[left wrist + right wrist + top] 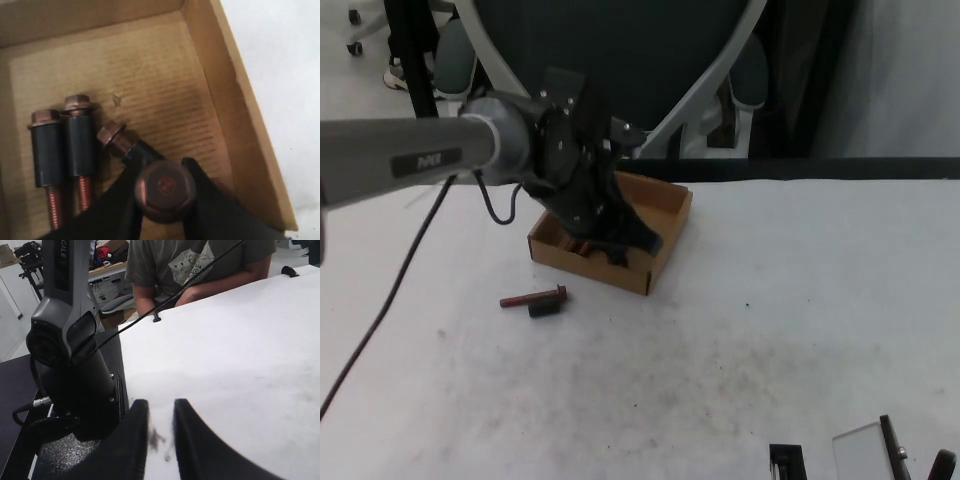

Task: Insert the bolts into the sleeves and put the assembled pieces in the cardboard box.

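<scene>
Left arm is down in the cardboard box (pixel 658 262) just left of the middle of the bench (pixel 780 300). The left claw (pixel 162 172) is clamped on a copper bolt (pixel 165 192), head toward the wrist camera, one black finger on each side. Its shank is hidden, so I cannot tell whether a sleeve is on it.

On the box floor just beside the claw lie two assembled pieces (pixel 64 145) side by side and touching: copper bolts through black sleeves, heads at one end, threads sticking out the other. A third bolt (pixel 112 134) lies next to them, with its body running under a claw finger.

Out on the bench, near the front of the box, lies a loose bolt (pixel 532 297) with a loose sleeve (pixel 544 310) just beside its head, the two not joined.

Right claw (pixel 161 435) hangs low over bare bench, well apart from the box — fingers a narrow gap apart, nothing between them.
</scene>
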{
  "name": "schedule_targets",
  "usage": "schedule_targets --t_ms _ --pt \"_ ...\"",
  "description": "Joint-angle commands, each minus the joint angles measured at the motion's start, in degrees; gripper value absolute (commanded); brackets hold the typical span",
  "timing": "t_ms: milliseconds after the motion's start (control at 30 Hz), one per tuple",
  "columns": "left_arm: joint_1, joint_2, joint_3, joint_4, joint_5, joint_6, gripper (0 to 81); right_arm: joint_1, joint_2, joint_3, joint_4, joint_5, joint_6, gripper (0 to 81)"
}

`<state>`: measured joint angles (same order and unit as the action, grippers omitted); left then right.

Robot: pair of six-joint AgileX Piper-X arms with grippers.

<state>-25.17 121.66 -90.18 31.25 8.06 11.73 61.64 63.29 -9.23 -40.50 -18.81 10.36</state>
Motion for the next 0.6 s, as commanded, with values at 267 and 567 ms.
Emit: schedule_targets --t_ms 267,567 --pt "-0.1 1.12 -1.06 -0.39 5.49 0.23 0.8 0.05 -0.26 0.06 -0.06 -0.14 -0.38 18.3" --pt "-0.1 1.12 -1.06 -1.59 6.0 0.23 23.7 0.06 -0.26 0.06 -0.06 0.55 -0.44 18.3"
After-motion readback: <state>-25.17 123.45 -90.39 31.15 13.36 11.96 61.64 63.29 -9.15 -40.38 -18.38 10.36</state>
